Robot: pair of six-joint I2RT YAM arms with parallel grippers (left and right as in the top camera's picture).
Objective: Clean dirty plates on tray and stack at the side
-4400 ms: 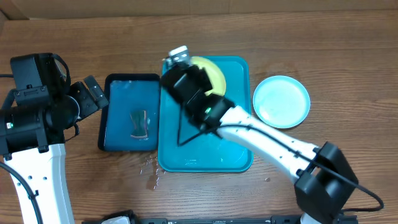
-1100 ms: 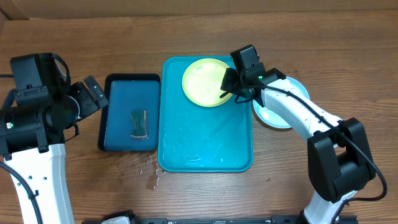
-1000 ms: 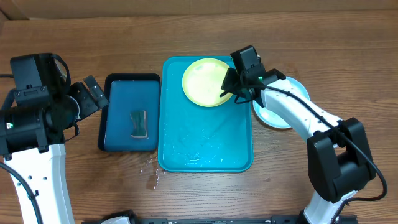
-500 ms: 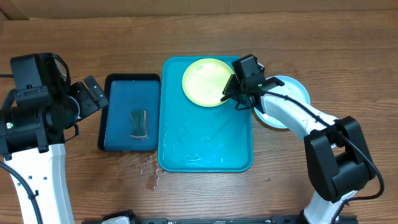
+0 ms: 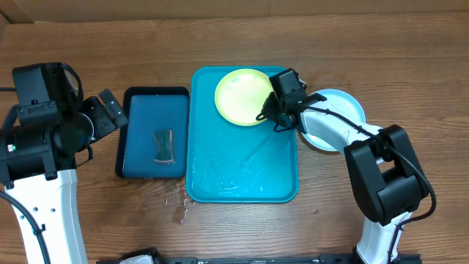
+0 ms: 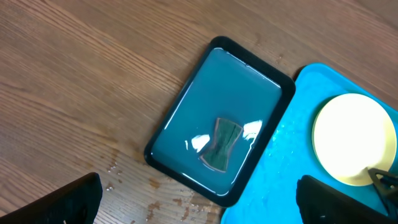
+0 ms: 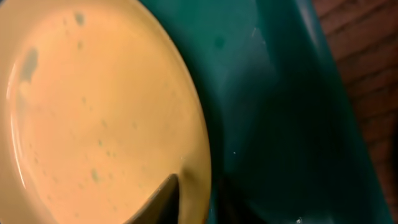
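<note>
Starting at the left, the left gripper (image 5: 112,114) hung over the table (image 5: 88,44) with its jaws spread wide and nothing between them, just beside the dark-blue tray (image 5: 154,99). That smaller tray held a shallow film of water and a small grey-green pad (image 5: 164,145), though whether it was a sponge or a cloth could not be told.

Next came the turquoise tray (image 5: 242,176), wet and bare except for one lime-green plate (image 5: 238,95) lying flat near the middle of its far edge. The right gripper (image 5: 265,115) sat at that plate's right edge. In the right wrist view, one finger (image 7: 166,198) lay inside the rim and a dark shape sat just outside it, so the jaws looked pinched onto the rim. The plate's pale centre showed only faint specks, either droplets or residue.

Furthest right, off the tray, a light-blue plate (image 5: 346,110) rested on the wood, partly hidden by the right arm. Whether another plate lay beneath it could not be seen.

By my reading the job was well along: one plate was already at the side, and the green one remained to be carried across and set on top.
</note>
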